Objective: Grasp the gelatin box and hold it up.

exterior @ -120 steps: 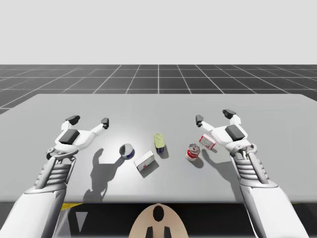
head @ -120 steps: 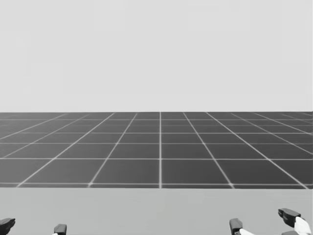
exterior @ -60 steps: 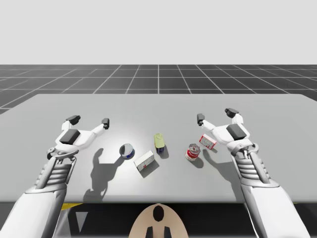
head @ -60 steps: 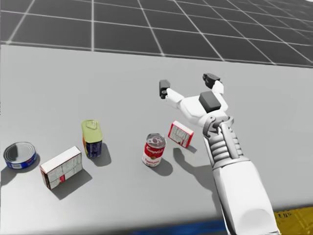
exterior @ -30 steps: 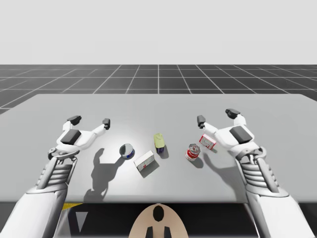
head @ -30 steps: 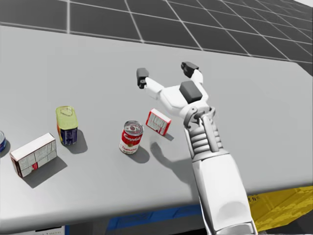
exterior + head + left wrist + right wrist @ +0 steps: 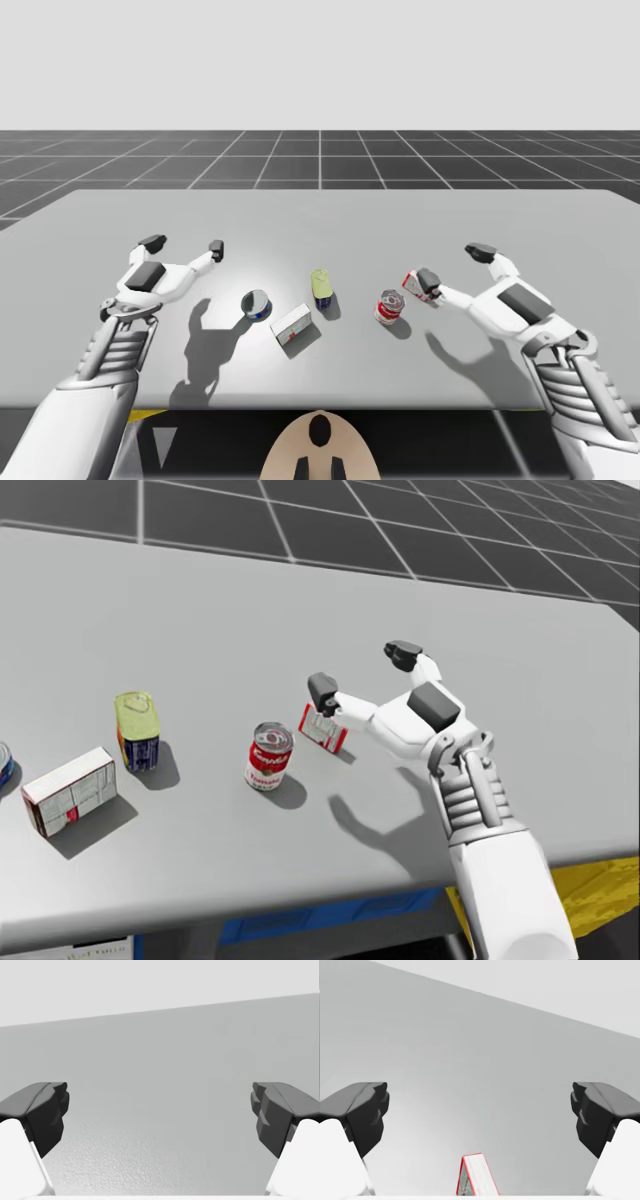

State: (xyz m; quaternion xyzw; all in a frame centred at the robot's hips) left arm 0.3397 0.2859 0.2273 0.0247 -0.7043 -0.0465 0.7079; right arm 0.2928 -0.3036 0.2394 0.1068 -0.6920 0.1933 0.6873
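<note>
Grey matte tabletop (image 7: 320, 215), five items on it.
Landmark: red-and-white upright cylindrical can (image 7: 389, 306).
- small red-and-white flat box (image 7: 413, 285): just beside the can, right of it and slightly behind.
- yellow-lidded rectangular tin (image 7: 321, 287), blue base, upright: near the can, to its left.
- white cardboard box with red print (image 7: 291, 324): further left, nearer the front edge.
- low blue round can (image 7: 256, 303), silver top: furthest left.

Grey table (image 7: 320, 215), dark gridded floor (image 7: 320, 155), pale, perhaps wall-less backdrop
</note>
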